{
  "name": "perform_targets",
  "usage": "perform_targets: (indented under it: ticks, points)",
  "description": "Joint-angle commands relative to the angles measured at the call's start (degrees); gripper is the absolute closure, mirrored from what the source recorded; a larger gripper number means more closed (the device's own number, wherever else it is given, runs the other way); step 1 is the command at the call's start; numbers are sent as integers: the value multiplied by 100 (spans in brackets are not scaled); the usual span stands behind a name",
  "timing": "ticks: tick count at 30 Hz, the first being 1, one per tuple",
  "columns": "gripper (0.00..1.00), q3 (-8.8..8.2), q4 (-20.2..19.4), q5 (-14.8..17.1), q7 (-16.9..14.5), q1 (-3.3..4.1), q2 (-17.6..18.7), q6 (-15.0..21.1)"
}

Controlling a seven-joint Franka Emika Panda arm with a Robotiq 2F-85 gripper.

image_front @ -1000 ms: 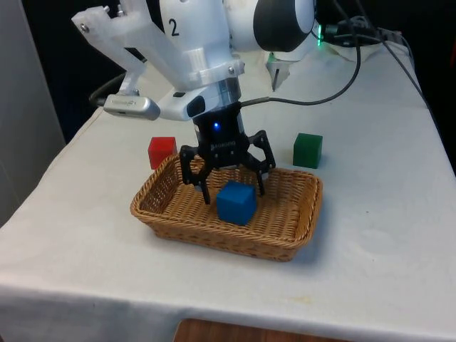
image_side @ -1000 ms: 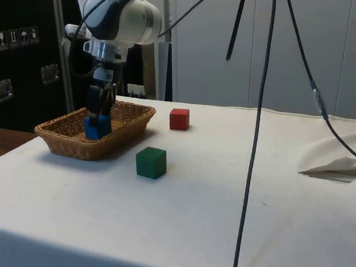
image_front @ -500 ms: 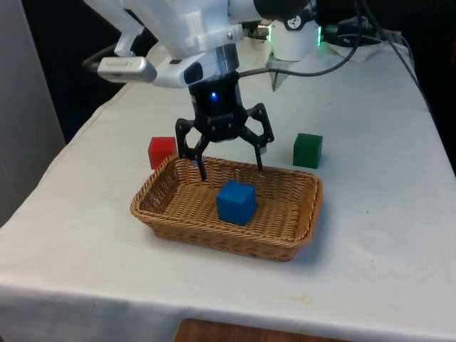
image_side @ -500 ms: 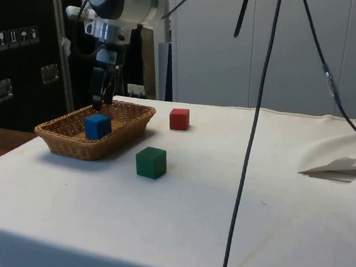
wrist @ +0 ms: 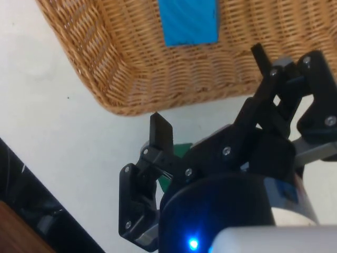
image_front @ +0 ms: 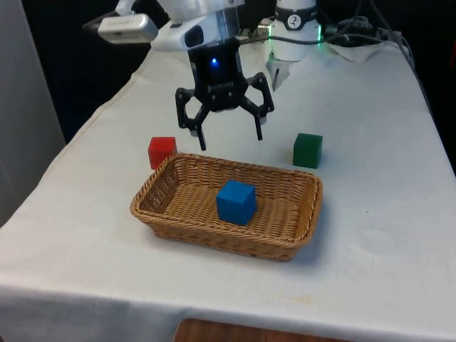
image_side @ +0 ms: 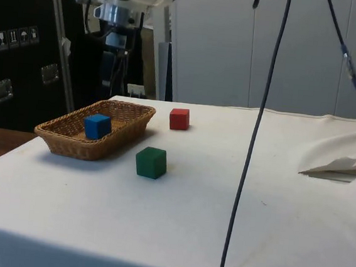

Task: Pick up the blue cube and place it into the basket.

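Note:
The blue cube [image_front: 236,201] lies on the floor of the wicker basket [image_front: 292,235], alone and untouched; it also shows as the blue cube [image_side: 97,126] in the basket [image_side: 69,145] and as the cube [wrist: 188,21] from the wrist. My gripper [image_front: 226,140] hangs open and empty well above the basket's far rim, with its fingers spread wide. In the side view the gripper [image_side: 119,71] is high over the basket's far end. The wrist view has the open gripper [wrist: 208,87] over the basket's wall [wrist: 158,79].
A red cube [image_front: 162,152] sits on the cloth just behind the basket's far corner at the front view's left. A green cube [image_front: 308,149] stands behind the basket at the front view's right. Cables and folded cloth lie at the far end.
The gripper has risen out of the basket and drawn back towards the far end, staying open. The blue cube has stayed where it was in the basket.

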Motion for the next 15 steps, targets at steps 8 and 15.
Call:
perform_targets:
  ticks: [8, 15]
  points:
    - [0, -46, -407, -166, 52, 40, -441, -6]
    - [0, -46, -722, -275, 57, 40, -791, 0]
